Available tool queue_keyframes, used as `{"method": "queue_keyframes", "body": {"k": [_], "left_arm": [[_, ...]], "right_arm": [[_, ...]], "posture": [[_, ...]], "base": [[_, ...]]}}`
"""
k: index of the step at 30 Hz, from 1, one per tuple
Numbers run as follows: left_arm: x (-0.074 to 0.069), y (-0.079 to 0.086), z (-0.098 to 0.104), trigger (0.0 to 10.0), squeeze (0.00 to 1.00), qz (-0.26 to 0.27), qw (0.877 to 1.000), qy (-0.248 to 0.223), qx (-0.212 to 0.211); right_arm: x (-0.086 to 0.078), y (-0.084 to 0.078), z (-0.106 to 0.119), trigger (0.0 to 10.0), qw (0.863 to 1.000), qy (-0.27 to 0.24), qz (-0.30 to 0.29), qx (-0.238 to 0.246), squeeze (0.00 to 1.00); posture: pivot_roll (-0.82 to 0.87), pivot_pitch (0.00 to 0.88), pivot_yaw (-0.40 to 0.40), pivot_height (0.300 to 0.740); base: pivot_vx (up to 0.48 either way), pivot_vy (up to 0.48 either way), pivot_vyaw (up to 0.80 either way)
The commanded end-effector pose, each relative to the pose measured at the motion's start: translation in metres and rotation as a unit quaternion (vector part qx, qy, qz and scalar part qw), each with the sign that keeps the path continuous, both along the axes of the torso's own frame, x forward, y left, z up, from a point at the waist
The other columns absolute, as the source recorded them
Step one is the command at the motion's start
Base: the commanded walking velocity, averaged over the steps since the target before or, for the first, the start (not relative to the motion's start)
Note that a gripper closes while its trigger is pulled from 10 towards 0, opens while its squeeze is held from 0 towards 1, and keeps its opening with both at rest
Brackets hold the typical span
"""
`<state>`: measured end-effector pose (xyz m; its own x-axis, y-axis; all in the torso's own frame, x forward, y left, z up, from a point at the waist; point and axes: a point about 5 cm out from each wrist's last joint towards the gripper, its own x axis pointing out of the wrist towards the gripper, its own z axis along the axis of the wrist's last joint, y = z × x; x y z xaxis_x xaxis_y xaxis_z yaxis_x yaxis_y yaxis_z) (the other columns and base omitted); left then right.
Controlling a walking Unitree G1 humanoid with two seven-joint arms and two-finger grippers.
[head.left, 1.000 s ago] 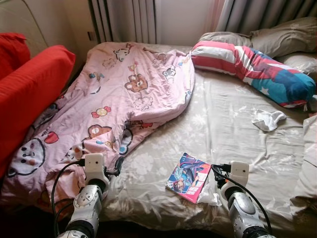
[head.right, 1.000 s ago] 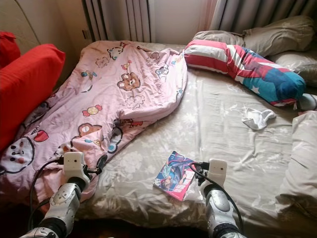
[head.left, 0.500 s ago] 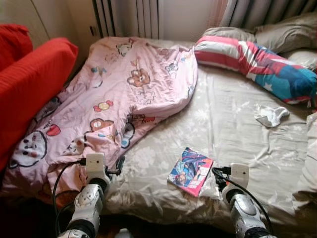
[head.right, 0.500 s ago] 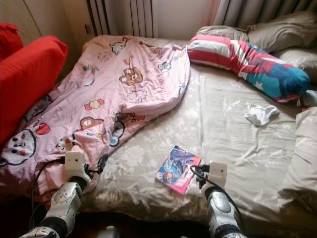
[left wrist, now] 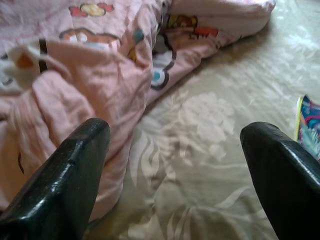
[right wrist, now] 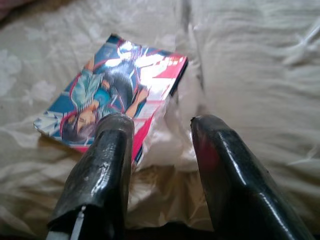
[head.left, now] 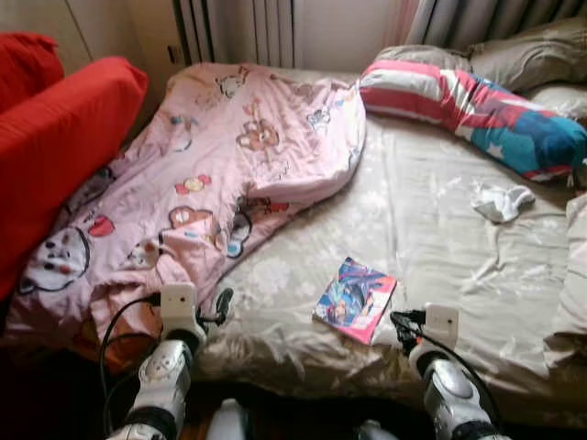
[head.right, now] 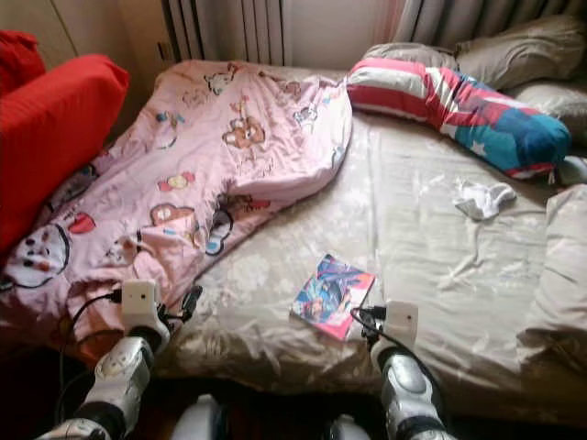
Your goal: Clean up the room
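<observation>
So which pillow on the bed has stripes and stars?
The long bolster pillow by the curtains: red and white stripes, then blue with white stars. The pillows behind it are plain beige.

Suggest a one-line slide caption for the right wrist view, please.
Right claw, open, poised over a glossy comic book lying on the beige bedsheet.

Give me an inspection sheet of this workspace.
Surface: bed with rumpled beige floral sheet.
Job's things: comic book near the front edge; white sock below the striped body pillow.
Clutter: pink cartoon duvet bunched on the robot's left.
Grippers: left gripper open at the duvet's edge; right gripper open just short of the book.
Cables: black wrist cable.
Surroundings: red cushion, curtains.
</observation>
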<state>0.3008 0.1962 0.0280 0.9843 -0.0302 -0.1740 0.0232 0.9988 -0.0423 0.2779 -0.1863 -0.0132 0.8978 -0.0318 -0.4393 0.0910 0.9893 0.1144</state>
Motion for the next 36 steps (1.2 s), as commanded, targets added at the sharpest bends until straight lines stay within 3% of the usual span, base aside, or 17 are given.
{"method": "queue_keyframes", "body": {"k": [1,21,36], "left_arm": [[-0.0020,0.0004,-0.0022,10.0,0.00,0.000,1.000,0.005,-0.001],[-0.0010,0.0001,-0.0014,10.0,0.00,0.001,1.000,0.004,-0.002],[-0.0006,-0.0001,-0.0011,10.0,0.00,0.001,1.000,0.004,-0.002]], "right_arm": [[-0.0030,0.0001,-0.0028,10.0,1.000,0.006,-0.001,0.001,0.00],[0.0004,0.0060,0.0007,10.0,1.000,-0.010,0.007,0.008,0.00],[0.0027,0.0065,0.0029,10.0,1.000,-0.015,0.003,0.008,0.00]], "posture": [[0.13,0.111,-0.019,0.625],[0.13,0.111,-0.019,0.625],[0.13,0.112,-0.017,0.625]], "base": [[0.000,0.000,0.00],[0.000,0.000,0.00],[0.309,0.000,0.00]]}}
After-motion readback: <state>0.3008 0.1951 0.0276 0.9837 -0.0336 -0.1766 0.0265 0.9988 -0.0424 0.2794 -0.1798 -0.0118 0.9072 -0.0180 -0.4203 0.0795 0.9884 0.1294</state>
